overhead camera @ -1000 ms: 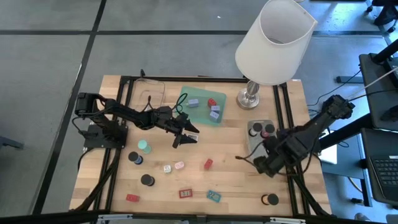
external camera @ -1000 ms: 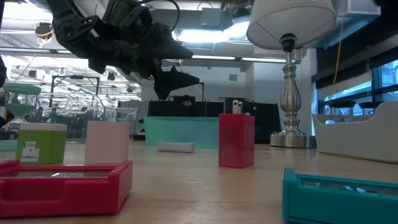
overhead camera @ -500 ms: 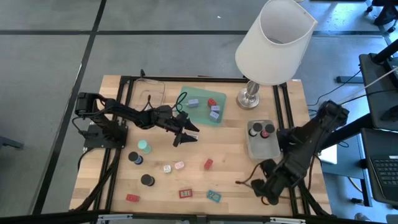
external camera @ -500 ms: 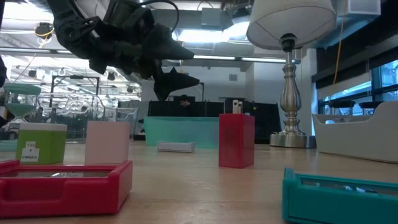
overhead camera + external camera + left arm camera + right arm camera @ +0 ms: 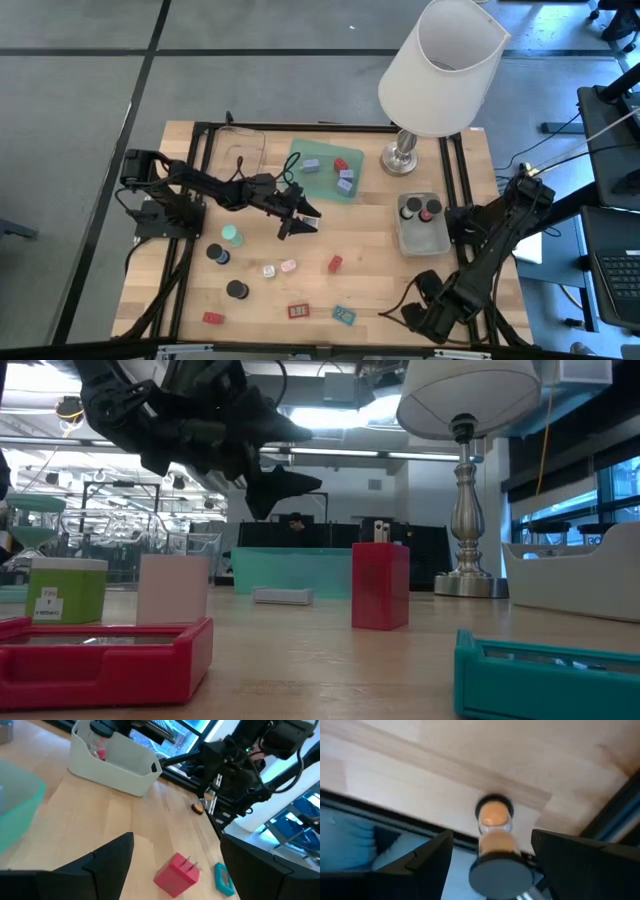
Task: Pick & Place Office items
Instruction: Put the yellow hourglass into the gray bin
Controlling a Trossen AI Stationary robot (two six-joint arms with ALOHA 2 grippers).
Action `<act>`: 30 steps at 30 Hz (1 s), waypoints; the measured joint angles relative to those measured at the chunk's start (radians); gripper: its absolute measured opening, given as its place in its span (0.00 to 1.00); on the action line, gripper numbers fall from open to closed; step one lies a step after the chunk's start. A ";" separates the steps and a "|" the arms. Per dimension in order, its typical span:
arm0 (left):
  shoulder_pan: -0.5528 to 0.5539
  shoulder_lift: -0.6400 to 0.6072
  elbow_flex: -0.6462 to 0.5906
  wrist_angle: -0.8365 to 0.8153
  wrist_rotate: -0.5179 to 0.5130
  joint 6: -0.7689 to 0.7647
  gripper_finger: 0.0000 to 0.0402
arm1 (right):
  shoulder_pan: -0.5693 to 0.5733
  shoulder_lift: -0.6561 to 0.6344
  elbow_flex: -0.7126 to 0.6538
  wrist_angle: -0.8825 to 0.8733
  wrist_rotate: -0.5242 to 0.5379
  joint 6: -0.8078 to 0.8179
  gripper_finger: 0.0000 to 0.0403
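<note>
Compared with one second ago, the right gripper point(image 5: 425, 318) has travelled from beside the grey tray point(image 5: 422, 237) down to the lower right of the high view, at the table's near edge. It now hangs over a small hourglass with black ends and orange sand point(image 5: 493, 814), the piece that lay alone in that corner. Its fingers point(image 5: 432, 865) stand wide apart on both sides of the hourglass and hold nothing. The left gripper point(image 5: 300, 218) has hardly changed: it waits in the middle of the high view, just below the green tray point(image 5: 298, 179), its two fingers open and empty, above the red block point(image 5: 335, 264).

My worry is about the edge. The hourglass sits very near the table's border and the black frame rail, so I think a finger that comes down a little off centre can push it over the side, or strike the rail before closing. Because the hourglass is round, it may also slip out of the fingers when they squeeze.

Other office items lie scattered in the lower part of the high view: the flat red rectangle point(image 5: 298, 311), the teal rectangle point(image 5: 344, 315), the mint-green cap point(image 5: 231, 236). Some pieces are already in the green and grey trays.
</note>
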 joint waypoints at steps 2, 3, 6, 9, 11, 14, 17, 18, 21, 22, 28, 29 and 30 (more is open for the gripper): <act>-0.008 0.000 0.000 0.016 -0.004 0.002 0.73 | -0.001 0.002 -0.002 -0.015 0.032 -0.001 0.68; -0.011 0.000 0.000 0.021 -0.005 0.008 0.73 | -0.001 0.002 -0.001 -0.020 0.045 -0.001 0.68; -0.015 0.000 0.000 0.030 -0.005 0.023 0.73 | -0.001 0.002 -0.001 -0.043 0.048 -0.004 0.68; -0.015 0.000 0.000 0.030 -0.005 0.033 0.73 | 0.001 0.001 0.000 -0.038 0.033 -0.005 0.68; -0.015 0.000 0.000 0.030 -0.005 0.034 0.73 | 0.007 0.002 0.017 -0.044 0.014 -0.004 0.68; -0.015 0.000 0.000 0.030 -0.005 0.034 0.73 | 0.022 0.001 0.046 -0.068 0.029 0.010 0.68; -0.015 0.000 0.000 0.030 -0.005 0.034 0.73 | 0.041 0.001 0.069 -0.092 0.043 0.043 0.68; -0.015 0.000 0.000 0.030 -0.005 0.034 0.73 | 0.047 0.001 0.070 -0.093 0.040 0.054 0.68; -0.017 0.000 0.000 0.030 -0.005 0.033 0.73 | 0.071 0.001 0.071 -0.092 0.041 0.103 0.70; -0.017 0.000 0.000 0.029 -0.005 0.033 0.73 | 0.077 0.001 0.071 -0.092 0.047 0.117 0.71; -0.017 0.000 0.000 0.029 -0.005 0.034 0.73 | 0.090 0.001 0.071 -0.090 0.095 0.171 0.81; -0.017 0.000 0.000 0.029 -0.005 0.034 0.73 | 0.091 0.001 0.071 -0.090 0.098 0.177 0.83; -0.017 0.000 0.000 0.030 -0.005 0.034 0.73 | 0.091 0.001 0.071 -0.090 0.097 0.180 0.84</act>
